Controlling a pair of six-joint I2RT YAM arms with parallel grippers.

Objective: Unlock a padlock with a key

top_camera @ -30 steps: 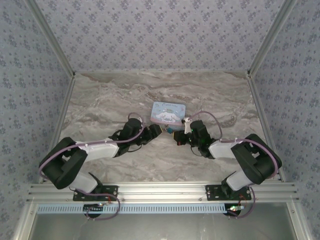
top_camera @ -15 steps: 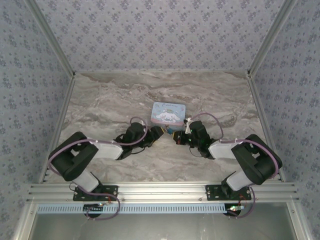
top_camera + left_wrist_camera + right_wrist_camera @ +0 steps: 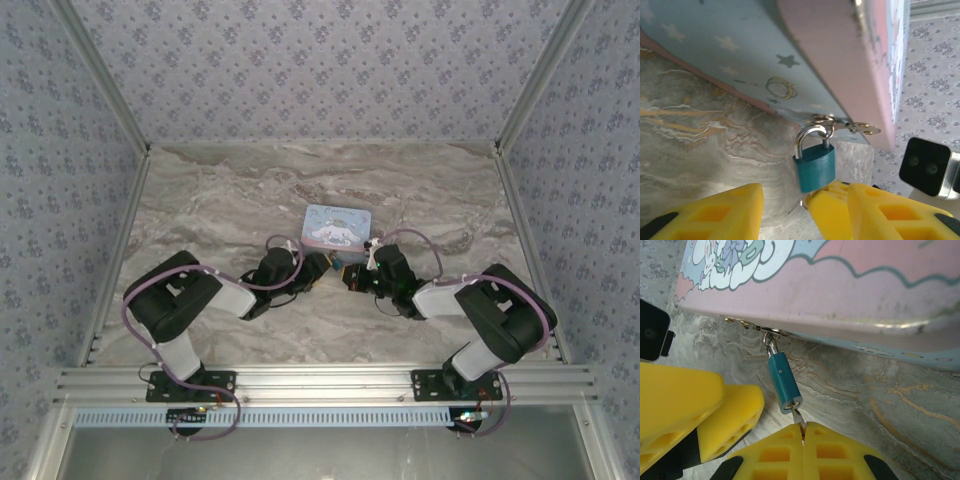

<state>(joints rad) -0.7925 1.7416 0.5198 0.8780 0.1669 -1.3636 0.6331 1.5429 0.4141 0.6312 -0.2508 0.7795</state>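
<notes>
My left gripper (image 3: 805, 199) stands partly open and holds nothing; its yellow fingers (image 3: 715, 215) sit on either side of the padlock (image 3: 815, 167) without touching it. The padlock has a small teal square body and a silvery shackle. The shackle is closed through the metal hasp (image 3: 840, 123) on the side wall of the tin box (image 3: 740, 45). The body hangs tilted, keyhole end toward my jaws. The key (image 3: 799, 417), a slim silvery blade, runs into that end. My right gripper (image 3: 803, 432) is pressed fully together on the key. Clearances: the box wall stands directly behind the padlock, and my two grippers are just beside each other. In the top view, bare marble table (image 3: 200, 210) lies open left, right and nearer to my bases.
</notes>
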